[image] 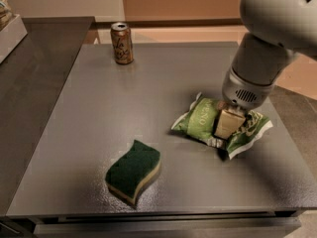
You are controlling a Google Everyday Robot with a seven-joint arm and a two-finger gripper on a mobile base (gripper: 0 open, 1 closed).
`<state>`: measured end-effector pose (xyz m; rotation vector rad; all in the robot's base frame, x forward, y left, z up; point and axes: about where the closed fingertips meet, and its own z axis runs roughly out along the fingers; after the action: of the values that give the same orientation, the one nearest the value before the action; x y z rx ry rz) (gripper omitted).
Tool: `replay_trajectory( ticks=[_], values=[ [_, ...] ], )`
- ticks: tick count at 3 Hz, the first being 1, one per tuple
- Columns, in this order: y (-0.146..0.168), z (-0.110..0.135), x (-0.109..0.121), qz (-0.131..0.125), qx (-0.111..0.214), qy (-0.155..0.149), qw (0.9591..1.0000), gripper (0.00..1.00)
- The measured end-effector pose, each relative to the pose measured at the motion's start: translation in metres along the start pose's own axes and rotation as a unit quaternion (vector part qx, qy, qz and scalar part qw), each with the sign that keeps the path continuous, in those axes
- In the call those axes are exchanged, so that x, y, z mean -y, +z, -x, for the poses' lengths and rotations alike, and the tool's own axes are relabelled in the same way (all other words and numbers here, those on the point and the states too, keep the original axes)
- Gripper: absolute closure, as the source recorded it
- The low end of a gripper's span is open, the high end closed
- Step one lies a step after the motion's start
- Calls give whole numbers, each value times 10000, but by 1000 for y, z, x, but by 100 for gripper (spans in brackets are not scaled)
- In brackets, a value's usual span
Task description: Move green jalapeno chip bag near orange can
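Atop crinkly, glossy grn chip bag [197, 120]: gripper [223, 137].

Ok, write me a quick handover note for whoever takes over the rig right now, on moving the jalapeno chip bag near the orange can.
Gripper: low over the middle of the green jalapeno chip bag, touching it; a secure hold cannot be confirmed.
Bag: crumpled on the grey table, right of centre.
Orange can: upright near the table's far left edge, well apart from the bag.
Green sponge: near front edge, off the direct line from bag to can.
Done: the arm is at the bag.
Left: confirm the grasp, carry the bag to the can, and set it down close by without tipping the can.
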<state>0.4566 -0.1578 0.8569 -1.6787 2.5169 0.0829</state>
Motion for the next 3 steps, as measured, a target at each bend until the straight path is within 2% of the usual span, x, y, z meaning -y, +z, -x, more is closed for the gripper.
replay_trajectory(
  ticks=[1,2,3],
  values=[
    [-24,19,22,-305,141,-149,9993,100],
    [-51,47,51,-681,335,-352,9965,100],
    [-64,82,77,-939,490,-589,9926,100]
  ],
)
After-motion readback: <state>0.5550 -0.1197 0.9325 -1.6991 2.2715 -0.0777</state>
